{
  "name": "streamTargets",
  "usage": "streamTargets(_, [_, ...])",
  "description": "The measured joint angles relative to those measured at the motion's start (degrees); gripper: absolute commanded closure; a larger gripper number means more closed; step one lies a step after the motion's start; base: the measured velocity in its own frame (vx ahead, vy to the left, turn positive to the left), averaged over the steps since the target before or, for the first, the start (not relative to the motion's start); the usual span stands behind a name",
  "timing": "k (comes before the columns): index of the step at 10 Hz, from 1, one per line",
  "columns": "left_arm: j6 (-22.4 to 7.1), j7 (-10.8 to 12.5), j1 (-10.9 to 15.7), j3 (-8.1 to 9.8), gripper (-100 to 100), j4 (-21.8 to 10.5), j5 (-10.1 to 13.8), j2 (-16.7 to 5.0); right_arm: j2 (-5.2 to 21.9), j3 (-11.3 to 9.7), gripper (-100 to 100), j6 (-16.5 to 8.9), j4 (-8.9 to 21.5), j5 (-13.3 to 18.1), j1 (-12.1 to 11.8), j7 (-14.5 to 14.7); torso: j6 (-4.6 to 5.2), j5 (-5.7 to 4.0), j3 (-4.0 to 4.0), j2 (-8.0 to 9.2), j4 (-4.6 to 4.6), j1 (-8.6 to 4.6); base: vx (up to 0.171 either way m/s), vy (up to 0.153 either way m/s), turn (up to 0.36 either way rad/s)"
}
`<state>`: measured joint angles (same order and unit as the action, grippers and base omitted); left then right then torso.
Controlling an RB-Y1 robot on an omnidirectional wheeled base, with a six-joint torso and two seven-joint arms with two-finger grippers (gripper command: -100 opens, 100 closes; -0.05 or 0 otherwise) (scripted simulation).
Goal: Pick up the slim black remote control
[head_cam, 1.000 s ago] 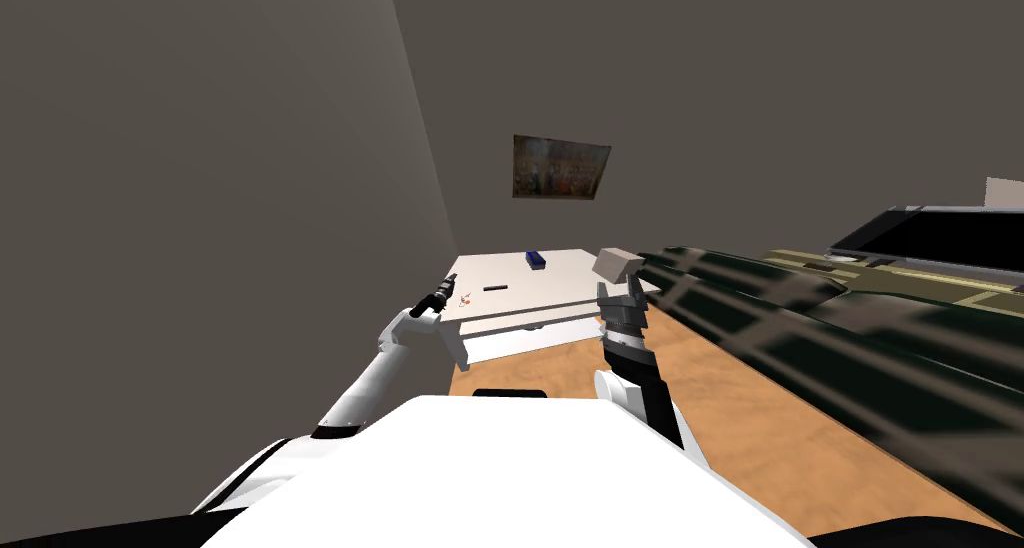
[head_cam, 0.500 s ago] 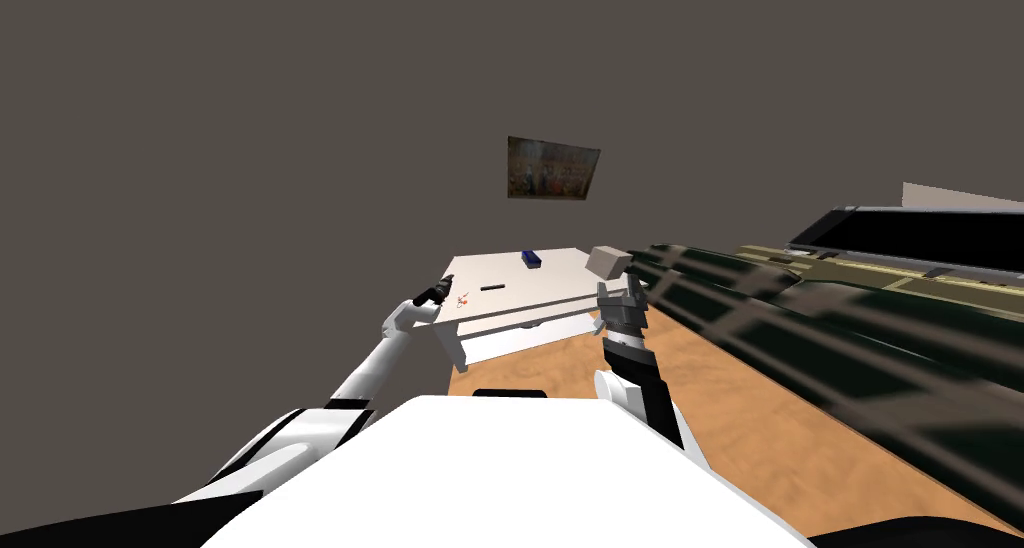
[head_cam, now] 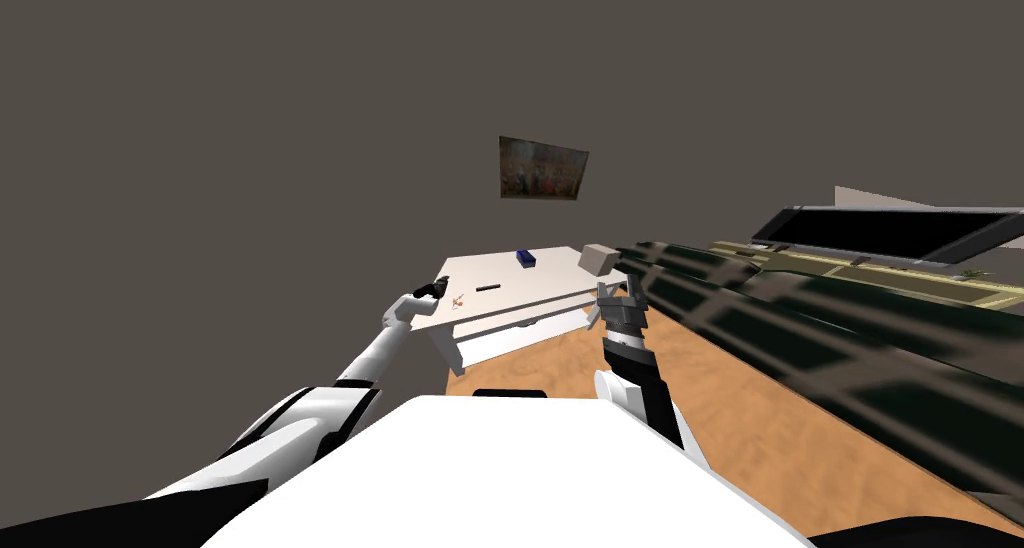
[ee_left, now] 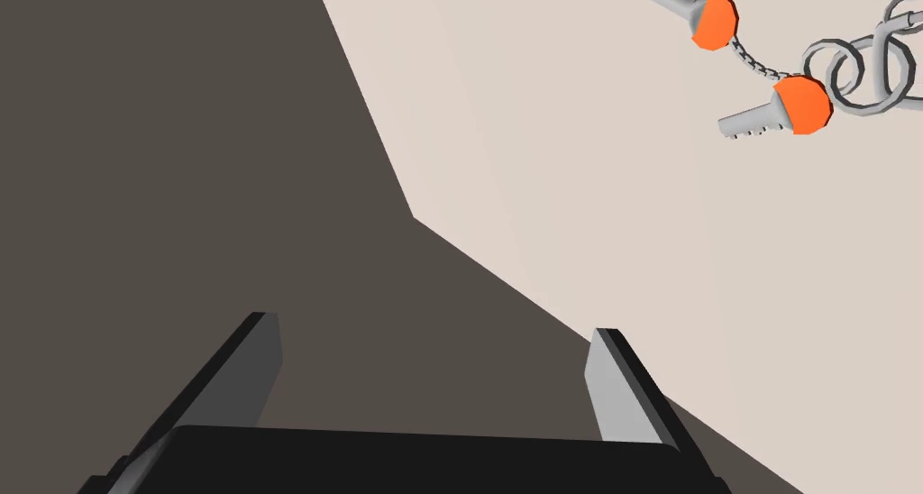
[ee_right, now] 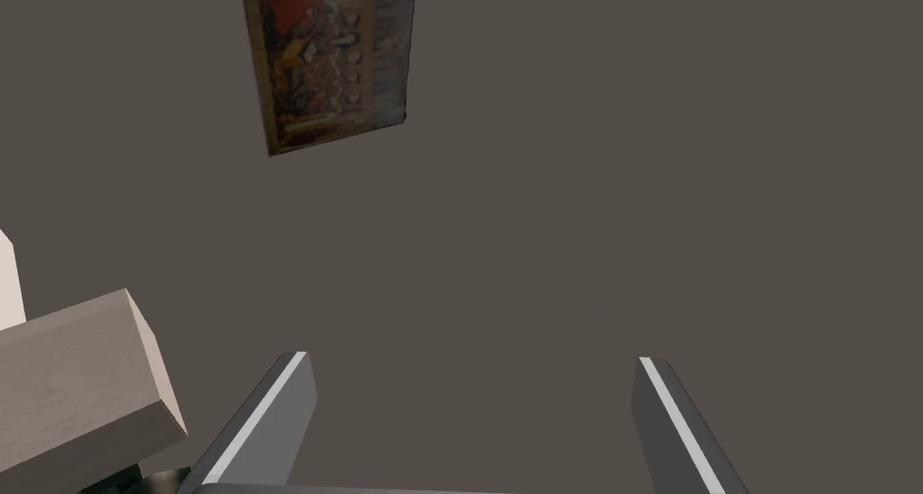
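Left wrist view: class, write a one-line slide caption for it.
Open left gripper hovers near a corner of the pale table, with orange-headed keys ahead.

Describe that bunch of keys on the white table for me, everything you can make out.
The keys are a small bunch: two grey toothed keys with bright orange heads, joined by a short fine chain to interlocked grey rings that look like metal. Another orange piece peeks in at the picture's edge. They lie flat on the pale table top, near its corner, resting on nothing else. The left gripper, open, is short of them and touches nothing.
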<state>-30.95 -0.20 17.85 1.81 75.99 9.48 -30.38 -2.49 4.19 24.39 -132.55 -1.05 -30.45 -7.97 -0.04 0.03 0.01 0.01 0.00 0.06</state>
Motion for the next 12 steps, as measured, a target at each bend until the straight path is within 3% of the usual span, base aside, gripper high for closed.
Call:
streamTargets(3, [-4.5,0.9,4.6,0.57,-100,-5.8,1.3,-2.2,0.0,0.0,0,0.0,0.0,0.0,0.0,0.0,0.04,-0.02,0.01,0.0,0.01,-0.02,-0.014,0.015,-0.132])
streamTargets(5, [-7.2,1.2,5.3,0.84,-100,-7.8,1.9,-3.0,0.0,0.0,0,0.0,0.0,0.0,0.0,0.0,-0.02,0.0,-0.01,-0.02,0.0,-0.02,-0.004,0.008,-0.091])
streamTargets(7, [-10.0,1.9,7.7,1.13,-100,-10.5,2.2,-3.8,0.0,0.0,0,0.0,0.0,0.0,0.0,0.0,0.0,-0.01,-0.02,-0.03,0.0,-0.03,-0.003,0.01,-0.069])
streamTargets(12, [-13.8,2.6,12.8,1.64,-100,-19.5,3.8,-5.8,0.0,0.0,0,0.0,0.0,0.0,0.0,0.0,0.03,-0.04,0.04,0.08,0.02,-0.17,-0.02,-0.016,-0.108])
